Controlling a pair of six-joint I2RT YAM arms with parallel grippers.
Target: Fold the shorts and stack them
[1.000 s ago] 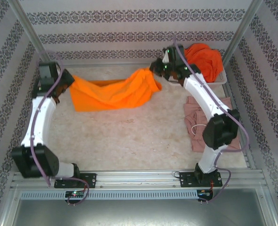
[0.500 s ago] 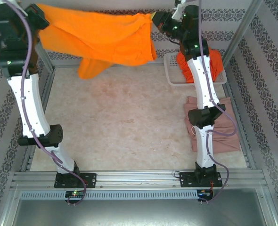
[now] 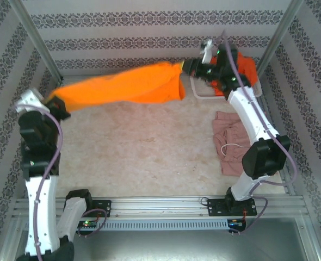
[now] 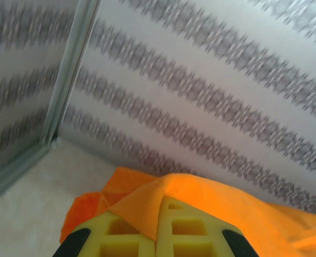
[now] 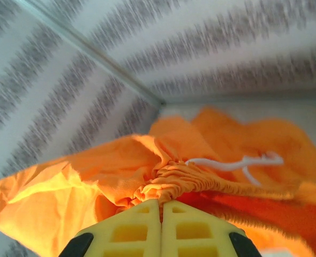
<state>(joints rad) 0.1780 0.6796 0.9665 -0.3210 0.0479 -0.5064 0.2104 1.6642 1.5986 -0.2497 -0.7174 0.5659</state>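
Aloft | orange shorts (image 3: 122, 89) stretched | left jaws, right jaws clamped on ends

Orange shorts (image 3: 122, 89) stretched between left pincer (image 3: 51, 100), right pincer (image 3: 185, 66).

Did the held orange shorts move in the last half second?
Yes. The orange shorts dropped from across the striped back wall down toward the far edge of the table.
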